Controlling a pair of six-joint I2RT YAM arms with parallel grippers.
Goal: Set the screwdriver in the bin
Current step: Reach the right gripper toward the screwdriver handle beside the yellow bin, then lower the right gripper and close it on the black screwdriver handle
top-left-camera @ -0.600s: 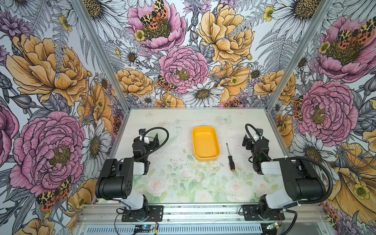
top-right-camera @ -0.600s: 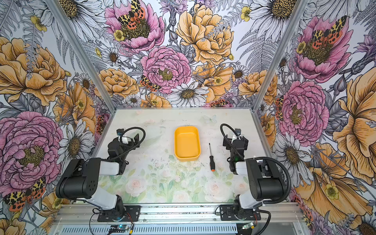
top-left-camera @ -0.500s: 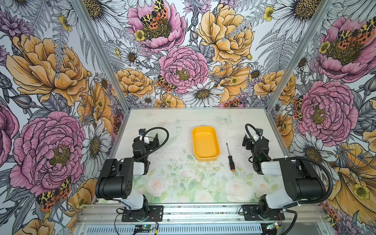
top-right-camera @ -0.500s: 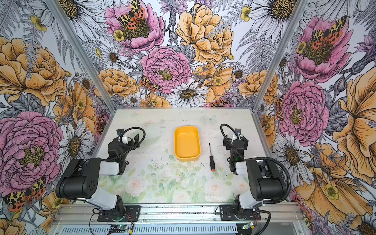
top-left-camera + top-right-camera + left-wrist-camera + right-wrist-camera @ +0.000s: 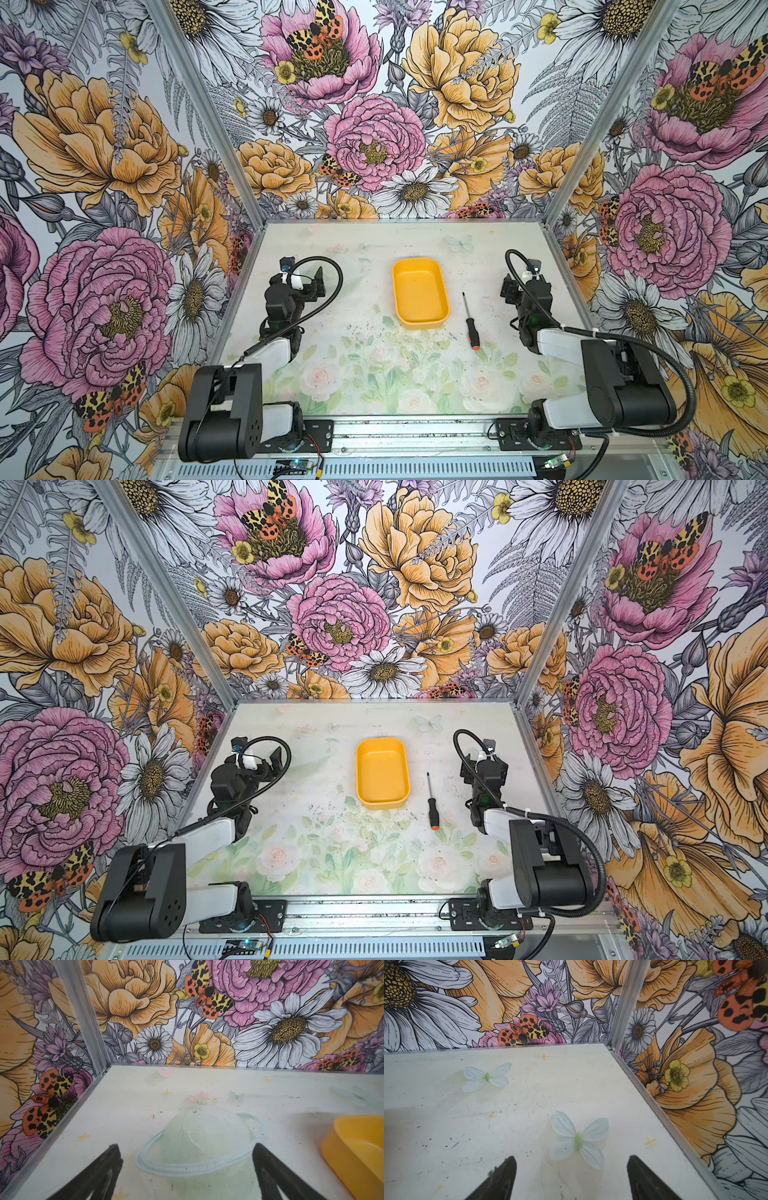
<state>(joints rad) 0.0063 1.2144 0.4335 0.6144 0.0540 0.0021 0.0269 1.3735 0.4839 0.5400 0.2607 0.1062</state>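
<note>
Screwdriver [image 5: 470, 321] lying flat on worktop [image 5: 374, 374], just beside bin [image 5: 419, 291], on its right, not touching. Shaft points to back wall, orange cap nearest. Left fingers [image 5: 104, 1172] spread wide, empty, low over worktop left of bin. Right fingers [image 5: 504, 1178] spread, empty, right of screwdriver, apart from it.

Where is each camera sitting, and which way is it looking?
Top views: high above the front, looking down at the table, bin, screwdriver; left arm and right arm show.
Left wrist: on the left arm, low, facing the far left corner; left gripper open.
Right wrist: on the right arm, low, facing the far right corner; right gripper open.
Shared: top views and left wrist both show the bin.
</note>
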